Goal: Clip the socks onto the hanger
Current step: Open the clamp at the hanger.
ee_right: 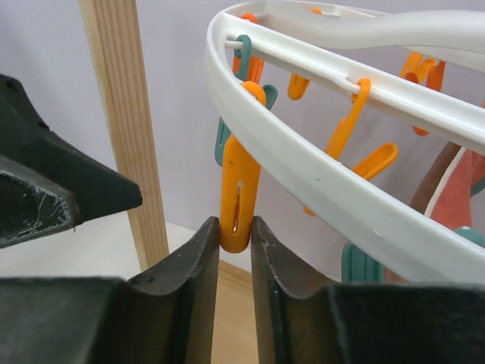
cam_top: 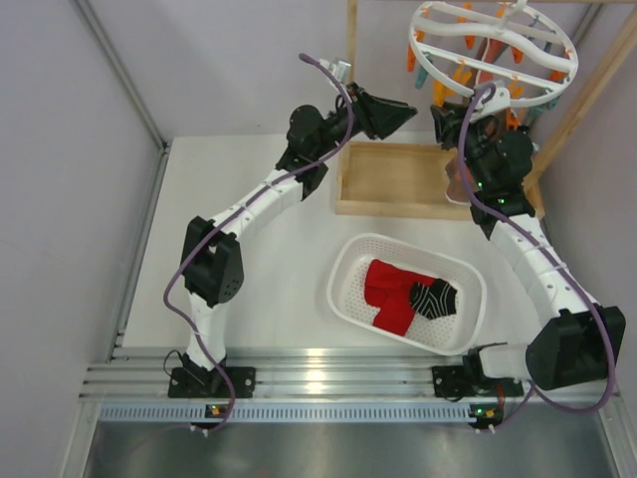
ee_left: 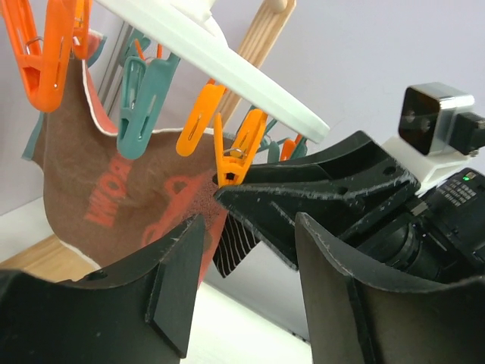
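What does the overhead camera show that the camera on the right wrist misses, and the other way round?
Only the overhead view shows the left arm and right arm whole, and the white basket holding the red socks and a striped sock. Only the right wrist view shows the right claw pinching an orange clip that hangs from the ring. Both show the hanger, the wooden frame and the left claw.
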Controlling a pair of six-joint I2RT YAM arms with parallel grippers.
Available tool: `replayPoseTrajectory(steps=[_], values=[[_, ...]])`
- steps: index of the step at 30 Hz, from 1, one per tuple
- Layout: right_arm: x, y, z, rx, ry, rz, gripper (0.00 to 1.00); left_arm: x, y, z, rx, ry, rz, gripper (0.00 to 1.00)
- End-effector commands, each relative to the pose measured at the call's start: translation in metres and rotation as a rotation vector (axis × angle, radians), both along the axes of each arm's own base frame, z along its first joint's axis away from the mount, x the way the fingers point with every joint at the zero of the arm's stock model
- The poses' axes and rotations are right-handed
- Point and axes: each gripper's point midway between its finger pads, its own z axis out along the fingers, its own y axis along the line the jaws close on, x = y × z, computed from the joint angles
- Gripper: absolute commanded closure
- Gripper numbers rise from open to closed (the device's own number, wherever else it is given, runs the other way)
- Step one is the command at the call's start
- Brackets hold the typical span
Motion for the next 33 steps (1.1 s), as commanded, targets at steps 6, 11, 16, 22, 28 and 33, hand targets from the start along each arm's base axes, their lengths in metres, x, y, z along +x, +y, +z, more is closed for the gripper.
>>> replayPoseTrajectory(steps=[6,11,16,22,28,33], values=[[-0.024,-0.001,0.036,-0.053,-0.111,0.075,0.98,-0.013,0.014,0.057,-0.009,-0.123,0.040,0.39],[-0.034,-0.005,0.041,-0.086,-0.129,0.099,1.00,-0.010,0.013,0.062,-0.003,-0.130,0.054,0.38],[-0.041,-0.003,0.035,-0.198,-0.158,0.113,1.00,-0.012,0.005,0.065,0.008,-0.135,0.040,0.36],[-0.042,-0.009,0.035,-0.258,-0.181,0.081,1.00,-0.015,-0.008,0.066,0.011,-0.160,0.027,0.31],[-0.048,-0.008,0.035,-0.257,-0.178,0.096,1.00,-0.019,-0.027,0.062,0.019,-0.179,0.015,0.31],[-0.051,-0.007,0.034,-0.249,-0.168,0.115,1.00,-0.017,-0.039,0.056,0.007,-0.186,0.018,0.31]])
